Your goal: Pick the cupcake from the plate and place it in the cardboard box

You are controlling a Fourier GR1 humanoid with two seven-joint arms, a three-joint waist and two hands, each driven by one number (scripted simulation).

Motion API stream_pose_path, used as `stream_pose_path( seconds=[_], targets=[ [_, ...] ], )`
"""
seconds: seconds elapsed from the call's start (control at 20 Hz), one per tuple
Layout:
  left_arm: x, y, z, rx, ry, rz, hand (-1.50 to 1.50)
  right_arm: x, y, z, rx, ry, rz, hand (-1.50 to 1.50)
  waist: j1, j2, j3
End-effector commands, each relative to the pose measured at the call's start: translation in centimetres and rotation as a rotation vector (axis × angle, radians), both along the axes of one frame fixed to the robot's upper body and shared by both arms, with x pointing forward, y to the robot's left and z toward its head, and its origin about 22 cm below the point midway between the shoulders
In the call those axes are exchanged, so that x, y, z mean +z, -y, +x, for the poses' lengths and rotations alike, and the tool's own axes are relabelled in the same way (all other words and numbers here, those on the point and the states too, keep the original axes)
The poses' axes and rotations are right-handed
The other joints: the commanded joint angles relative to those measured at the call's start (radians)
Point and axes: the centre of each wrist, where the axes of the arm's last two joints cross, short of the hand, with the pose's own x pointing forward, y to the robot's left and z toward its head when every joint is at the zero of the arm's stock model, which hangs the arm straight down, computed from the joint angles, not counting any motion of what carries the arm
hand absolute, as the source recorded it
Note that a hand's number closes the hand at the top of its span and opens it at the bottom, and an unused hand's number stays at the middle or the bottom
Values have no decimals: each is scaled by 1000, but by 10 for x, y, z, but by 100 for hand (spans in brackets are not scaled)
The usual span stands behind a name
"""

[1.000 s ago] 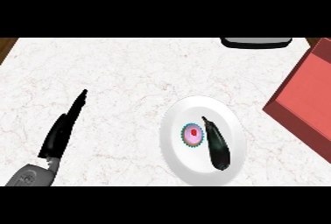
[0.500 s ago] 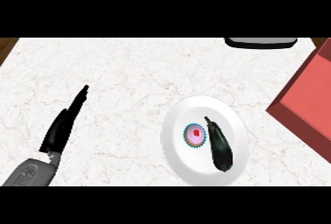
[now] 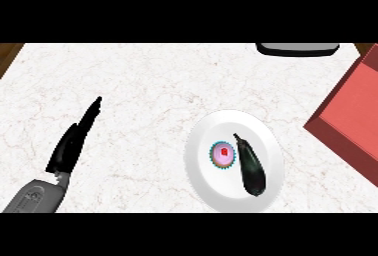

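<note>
A small cupcake (image 3: pixel 223 155) with pink icing, a red top and a teal wrapper sits on the left half of a white plate (image 3: pixel 214 192). Beside it on the plate lies a dark, long aubergine-like thing (image 3: pixel 251 168), right of the cupcake. The reddish box (image 3: pixel 353 117) stands at the right edge, cut off by the view. My left hand (image 3: pixel 70 147) is open, fingers straight and pointing up the counter, well left of the plate and touching nothing. My right hand does not show.
The counter top is white marble (image 3: pixel 162 85). A dark grey object (image 3: pixel 297 49) lies at the far edge, upper right. A strip of brown wood (image 3: pixel 7 52) shows at the upper left corner.
My left hand has crept a little farther up the counter. The plate, cupcake and box keep their places apart from a slight shift of the view.
</note>
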Motion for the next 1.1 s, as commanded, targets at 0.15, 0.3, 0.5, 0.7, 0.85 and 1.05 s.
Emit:
stream_pose_path(
  seconds=[0.15,0.3,0.5,0.7,0.85,1.05],
  targets=[
    [-6,3,-9,8,-14,3,0,-3,-13,56,-25,69,-87,-150,-2,-13,2],
    [0,1,8,12,1,3,0,-1,-18,88,-48,38,-126,-150,-4,-11,2],
    [-10,8,-4,12,4,7,0,-9,-37,109,-5,-63,-127,-150,0,-14,3],
    [-4,5,1,-7,-23,-9,0,-1,-46,129,4,-87,-99,-150,0,-15,3],
    [7,-11,-11,-8,-21,-6,0,-14,-34,130,-32,-80,-97,-150,-3,-18,4],
    [-11,-4,-14,4,-19,-7,0,-25,-56,156,-36,-76,-117,-150,-3,-17,3]
  ],
)
